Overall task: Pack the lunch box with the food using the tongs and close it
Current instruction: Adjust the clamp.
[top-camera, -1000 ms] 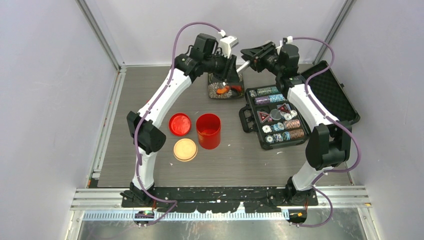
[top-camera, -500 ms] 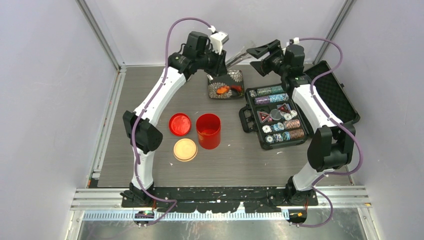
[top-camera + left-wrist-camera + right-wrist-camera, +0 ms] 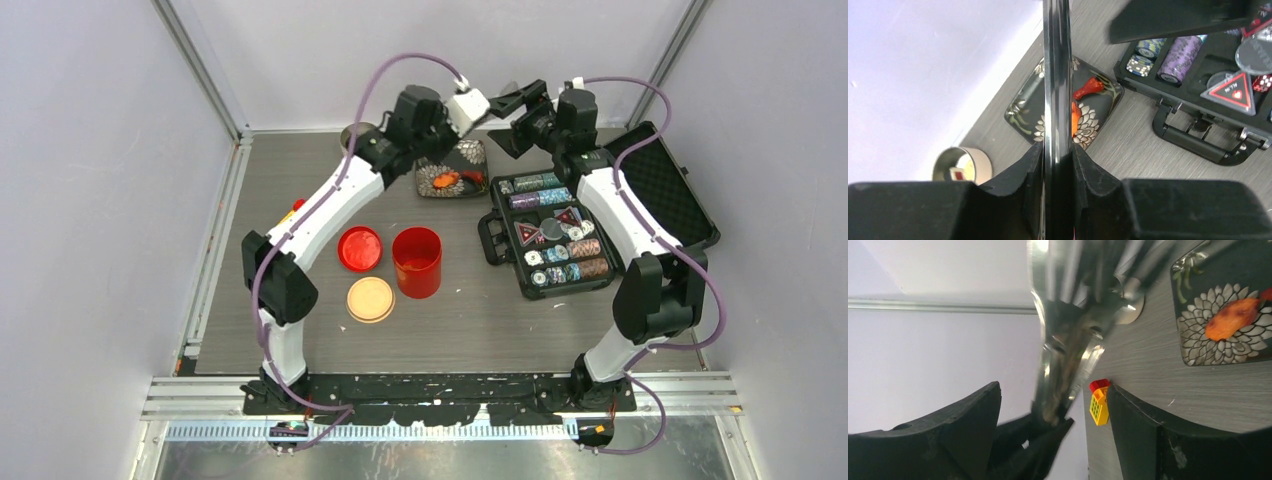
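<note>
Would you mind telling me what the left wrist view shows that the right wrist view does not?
Only the left wrist: the black chip case, the cream tub, and the left gripper clamped on the tongs. Only the right wrist: a yellow-and-red toy block. Both: the tongs and the patterned plate with orange food.

grey table [image 3: 480, 320], red canister [image 3: 417, 262], chip case [image 3: 665, 190], patterned plate [image 3: 472, 158]
</note>
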You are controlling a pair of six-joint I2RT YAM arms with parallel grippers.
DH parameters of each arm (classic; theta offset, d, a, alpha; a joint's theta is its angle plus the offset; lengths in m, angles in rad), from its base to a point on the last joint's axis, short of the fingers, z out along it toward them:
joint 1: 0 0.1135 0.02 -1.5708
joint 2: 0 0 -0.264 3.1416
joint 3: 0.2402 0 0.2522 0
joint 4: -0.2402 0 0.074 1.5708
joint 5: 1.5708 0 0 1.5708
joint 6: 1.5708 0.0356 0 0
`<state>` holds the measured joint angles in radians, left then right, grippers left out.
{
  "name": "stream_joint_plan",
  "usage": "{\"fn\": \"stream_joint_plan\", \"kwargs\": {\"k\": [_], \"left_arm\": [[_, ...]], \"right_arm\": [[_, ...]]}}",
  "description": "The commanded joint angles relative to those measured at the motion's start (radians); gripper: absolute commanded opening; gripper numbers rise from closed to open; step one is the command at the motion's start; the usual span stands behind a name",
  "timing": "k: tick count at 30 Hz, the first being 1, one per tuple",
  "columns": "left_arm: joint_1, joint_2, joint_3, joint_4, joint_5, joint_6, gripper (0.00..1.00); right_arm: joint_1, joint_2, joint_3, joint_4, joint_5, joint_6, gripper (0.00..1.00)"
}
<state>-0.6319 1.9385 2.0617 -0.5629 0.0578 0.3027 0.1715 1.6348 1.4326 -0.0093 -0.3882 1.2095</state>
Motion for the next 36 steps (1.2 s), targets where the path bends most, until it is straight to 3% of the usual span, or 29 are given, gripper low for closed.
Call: {"fn": "stream_joint_plan", "kwargs": {"k": [1, 6, 12, 17, 22, 27, 29, 36], "left_arm": [[-0.094, -0.097, -0.09, 0.211, -0.143, 0.256, 0.18], [-0.155, -0.109, -0.129, 0.296, -0.218, 0.355, 0.17], [-0.186, -0.106, -0.132, 0.323, -0.25, 0.36, 0.17], [-0.183, -0.071, -0.073, 0.319, -0.34, 0.349, 0.14], [-0.181, -0.077, -0.084, 0.353, -0.342, 0.353, 0.13], [-0.18, -0.092, -0.053, 0.268, -0.201, 0.253, 0.15], [-0.18, -0.105, -0.067, 0.261, -0.174, 0.22, 0.16], [-0.18, -0.102, -0.05, 0.221, -0.195, 0.177, 0.23]], "right_arm": [[0.033, -0.001, 0.089, -0.025, 0.054, 0.019, 0.82], [0.056, 0.002, 0.097, -0.086, 0.103, 0.067, 0.76], [0.075, 0.009, 0.096, -0.068, 0.105, 0.12, 0.59], [0.073, -0.004, 0.101, -0.116, 0.099, 0.111, 0.74], [0.069, -0.008, 0.103, -0.184, 0.127, 0.098, 0.75], [0.07, 0.022, 0.112, -0.102, 0.119, 0.13, 0.78], [0.069, 0.033, 0.129, -0.077, 0.114, 0.136, 0.7], [0.069, 0.037, 0.134, -0.056, 0.108, 0.161, 0.25]]}}
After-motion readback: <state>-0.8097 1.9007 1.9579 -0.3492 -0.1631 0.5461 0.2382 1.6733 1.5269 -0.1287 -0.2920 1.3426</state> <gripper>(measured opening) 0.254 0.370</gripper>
